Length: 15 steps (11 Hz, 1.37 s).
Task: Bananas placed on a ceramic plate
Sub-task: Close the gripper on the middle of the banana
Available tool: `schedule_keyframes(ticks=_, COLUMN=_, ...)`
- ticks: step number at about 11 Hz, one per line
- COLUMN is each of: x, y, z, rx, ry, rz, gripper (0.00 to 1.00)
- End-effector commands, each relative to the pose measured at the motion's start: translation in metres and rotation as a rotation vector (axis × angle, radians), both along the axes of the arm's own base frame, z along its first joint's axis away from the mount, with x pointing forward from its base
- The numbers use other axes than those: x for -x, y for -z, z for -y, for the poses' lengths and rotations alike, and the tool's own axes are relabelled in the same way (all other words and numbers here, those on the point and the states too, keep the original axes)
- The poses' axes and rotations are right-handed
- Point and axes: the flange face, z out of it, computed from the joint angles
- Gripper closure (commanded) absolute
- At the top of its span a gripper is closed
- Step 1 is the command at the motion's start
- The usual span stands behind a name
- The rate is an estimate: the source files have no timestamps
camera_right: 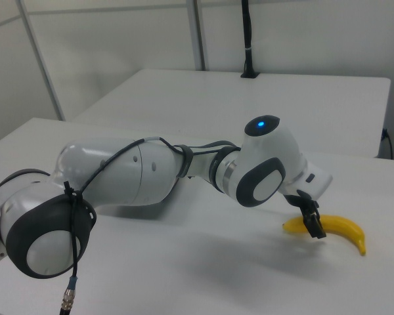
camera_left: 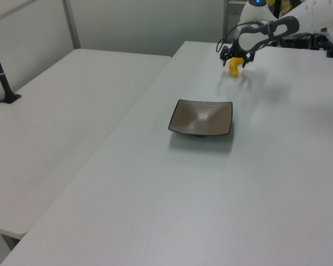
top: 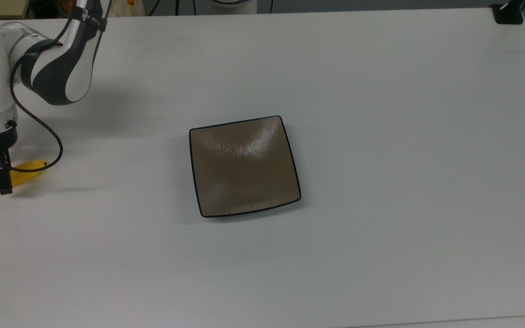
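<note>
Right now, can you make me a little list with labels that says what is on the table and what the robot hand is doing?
banana: yellow, curved banana, lying on the white table, at the top view's left edge
plate: square brown plate with a thin black rim, nothing on it
banana and plate: apart, with bare table between them
robot hand: gripper down at the banana, with a dark finger in front of its middle
grip: cannot tell whether it has closed on the banana
job: not done, the banana is not on the plate
</note>
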Motion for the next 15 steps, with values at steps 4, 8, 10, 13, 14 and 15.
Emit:
schedule_keyframes(ticks=4, x=-0.002, y=-0.0046, z=0.0026, rx=0.044, ry=-0.063, rz=-0.009, gripper=0.41)
schedule_keyframes(ticks=8, x=-0.0014, y=-0.0041, z=0.0026, rx=0.043, ry=-0.064, rz=-0.013, gripper=0.5)
schedule_keyframes(ticks=10, x=-0.0014, y=-0.0029, z=0.0026, rx=0.046, ry=-0.073, rz=-0.017, gripper=0.53)
schedule_keyframes(ticks=13, x=-0.0008, y=-0.0039, z=0.0036, rx=0.051, ry=-0.086, rz=-0.021, gripper=0.65)
schedule_keyframes(ticks=14, x=-0.001, y=-0.0031, z=0.0025, rx=0.05, ry=-0.087, rz=-0.022, gripper=0.7)
schedule_keyframes(ticks=15, x=-0.001, y=-0.0041, z=0.0025, rx=0.051, ry=-0.088, rz=-0.023, gripper=0.82)
